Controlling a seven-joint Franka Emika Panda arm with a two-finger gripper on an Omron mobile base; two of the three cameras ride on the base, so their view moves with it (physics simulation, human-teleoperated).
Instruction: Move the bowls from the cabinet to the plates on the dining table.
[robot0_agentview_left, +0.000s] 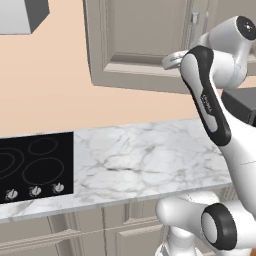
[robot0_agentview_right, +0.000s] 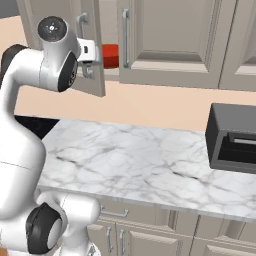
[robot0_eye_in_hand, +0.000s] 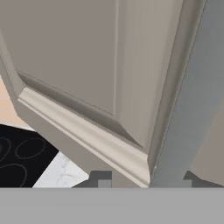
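A rendered kitchen is seen from behind a white arm. At far left in the left base view, a black cooktop is set flush into a marble counter, w/ three knobs along its front edge; its left part is cut off by the frame. Above the counter hangs the grey-beige cabinet, its panelled door ajar. The arm is raised to the cabinet's lower right corner, and the hand is mostly hidden behind the forearm here.

In the right base view, the opened door is seen nearly edge-on, swung out toward the camera, long axis vertical. Just right of it, in the gap between the doors, a small patch of the red bowl is visible inside the cabinet, approx. at wrist height; its rim and which way it faces can't be made out, since most of it is hidden by the door and hand. A silver bar handle stands upright on the next door. Further right, a dark box-shaped appliance sits on the counter, cut off at the frame edge.

In the hand view, the gripper is close to the door's lower corner; only the tips are seen, standing partly apart on either side of the door edge. Whether the edge is touched can't be told.
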